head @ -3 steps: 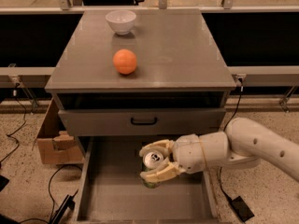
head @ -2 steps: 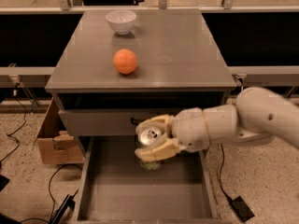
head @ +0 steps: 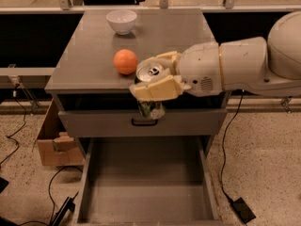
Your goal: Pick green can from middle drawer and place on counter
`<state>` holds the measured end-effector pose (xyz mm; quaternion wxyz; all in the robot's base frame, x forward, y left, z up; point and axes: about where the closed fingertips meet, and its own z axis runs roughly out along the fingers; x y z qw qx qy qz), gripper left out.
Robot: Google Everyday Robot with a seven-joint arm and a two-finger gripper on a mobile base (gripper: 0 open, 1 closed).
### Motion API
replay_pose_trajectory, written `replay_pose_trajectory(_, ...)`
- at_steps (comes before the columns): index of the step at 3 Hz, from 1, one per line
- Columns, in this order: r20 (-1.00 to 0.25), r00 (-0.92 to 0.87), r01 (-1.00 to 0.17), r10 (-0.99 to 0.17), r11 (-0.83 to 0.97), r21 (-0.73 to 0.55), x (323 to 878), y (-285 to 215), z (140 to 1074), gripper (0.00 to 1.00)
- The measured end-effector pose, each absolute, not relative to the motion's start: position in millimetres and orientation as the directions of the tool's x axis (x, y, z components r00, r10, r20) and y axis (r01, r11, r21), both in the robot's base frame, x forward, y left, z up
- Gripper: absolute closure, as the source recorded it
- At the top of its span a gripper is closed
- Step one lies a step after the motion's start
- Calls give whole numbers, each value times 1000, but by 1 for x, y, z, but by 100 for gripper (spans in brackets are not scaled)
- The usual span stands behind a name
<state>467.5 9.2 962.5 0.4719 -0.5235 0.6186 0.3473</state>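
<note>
Since a second ago my arm has lifted the green can [head: 151, 108] up out of the middle drawer [head: 146, 187], from low over the drawer floor to the height of the counter's front edge.

Nearest to the camera, the middle drawer stands pulled wide open, its flat grey floor and low side walls in plain sight. On the floor to its left sits a cardboard box [head: 51, 144], with dark cables [head: 14, 131] trailing around it, and to the right lies a small black power brick [head: 242, 210]. Above the open drawer is the shut drawer front [head: 188, 122] with its black handle [head: 144, 123].

Next comes my end effector [head: 140, 77], reaching in from the right and pinching the green can between its two pale fingers [head: 157, 88], one on either side. The can is roughly upright, its silver top and pull tab facing up. Its green body hangs in front of the gap under the counter [head: 178, 32], down to the top of the drawer front, and it rests on nothing.

Just beyond, an orange ball [head: 125, 61] sits on the counter near the can's top. Farther back, toward the rear edge, stands a white bowl [head: 122, 21].
</note>
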Motion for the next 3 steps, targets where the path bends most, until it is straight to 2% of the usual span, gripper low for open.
replay_pose_trajectory(1,-964,-34,-917,-263,391,-75,497,-22,994,100)
replay_pose_trajectory(2,-961,-36,-826,-274,549,-126,529,-58,995,100)
replay_pose_trajectory(3,-962,-29,-800,-272,583,-141,538,-63,1000,100)
